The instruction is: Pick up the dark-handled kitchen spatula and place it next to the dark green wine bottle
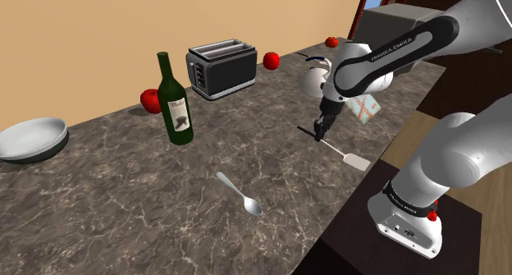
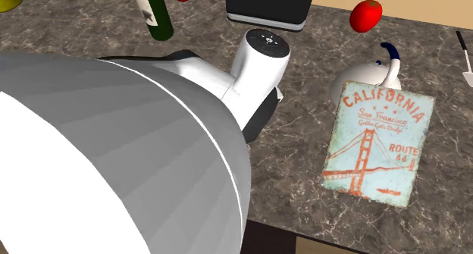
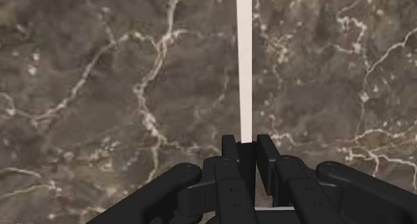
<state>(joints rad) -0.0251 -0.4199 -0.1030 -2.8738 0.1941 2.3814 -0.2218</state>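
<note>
The spatula (image 1: 343, 152) lies low over the marble counter near its front edge, with a dark handle and a white blade pointing toward the stand. My gripper (image 1: 322, 129) comes down on it near the handle. In the wrist view the two black fingers of the gripper (image 3: 248, 144) stand close together, clasping the spatula (image 3: 245, 69), whose pale shaft runs straight away from them. The dark green wine bottle (image 1: 176, 101) stands upright far off toward the shoulder view's left, and its base shows at the top of the second exterior view (image 2: 151, 14).
A toaster (image 1: 220, 68) and red fruits (image 1: 150, 99) (image 1: 271, 61) sit at the back. A white teapot (image 1: 313, 78) and a California sign (image 2: 377, 142) stand close behind the gripper. A spoon (image 1: 240, 193) lies near the front edge and a bowl (image 1: 31, 138) at far left.
</note>
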